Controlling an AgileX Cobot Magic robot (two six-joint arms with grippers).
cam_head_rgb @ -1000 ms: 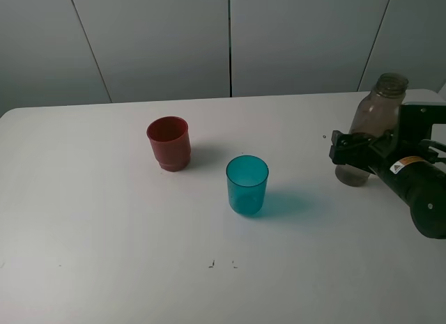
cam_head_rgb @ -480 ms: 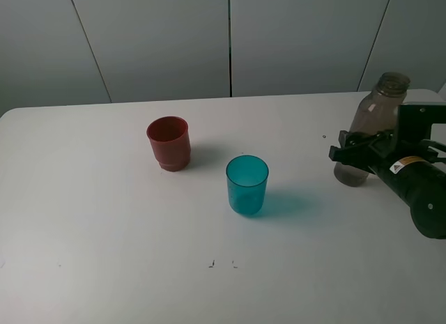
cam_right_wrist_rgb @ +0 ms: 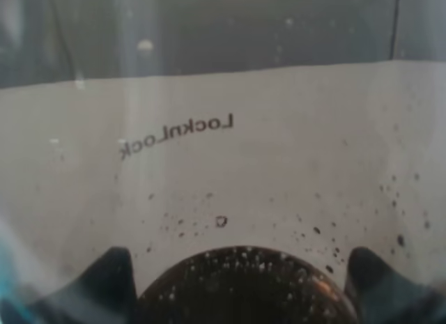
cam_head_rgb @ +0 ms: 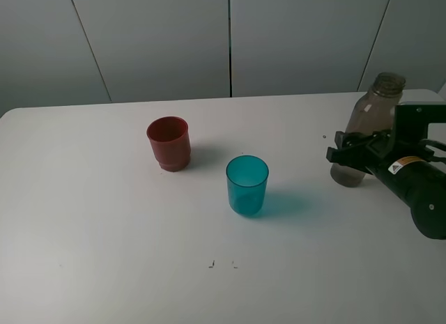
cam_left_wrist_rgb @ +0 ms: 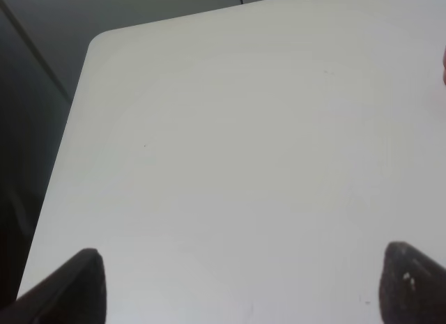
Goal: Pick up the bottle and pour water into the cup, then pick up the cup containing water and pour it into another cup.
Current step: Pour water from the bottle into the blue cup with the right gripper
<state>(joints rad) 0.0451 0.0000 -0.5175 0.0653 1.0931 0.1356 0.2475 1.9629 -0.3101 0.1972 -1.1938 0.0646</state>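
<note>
The smoky grey-brown bottle [cam_head_rgb: 364,125] stands tilted at the right of the table, with no cap. My right gripper [cam_head_rgb: 350,155] is shut on its lower body. In the right wrist view the bottle [cam_right_wrist_rgb: 223,150] fills the frame between two dark fingertips [cam_right_wrist_rgb: 111,272]. The teal translucent cup [cam_head_rgb: 247,184] stands upright mid-table, left of the bottle and apart from it. The red-brown cup [cam_head_rgb: 168,143] stands upright further left and back. My left gripper [cam_left_wrist_rgb: 240,286] is open and empty over bare table; it is out of the exterior view.
The white table [cam_head_rgb: 104,233] ends at a grey panelled wall behind. In the left wrist view the table's rounded corner and edge [cam_left_wrist_rgb: 94,45] border a dark drop.
The right gripper and the bottle have shifted slightly left toward the teal cup, the bottle leaning a little more. The cups have not moved.
</note>
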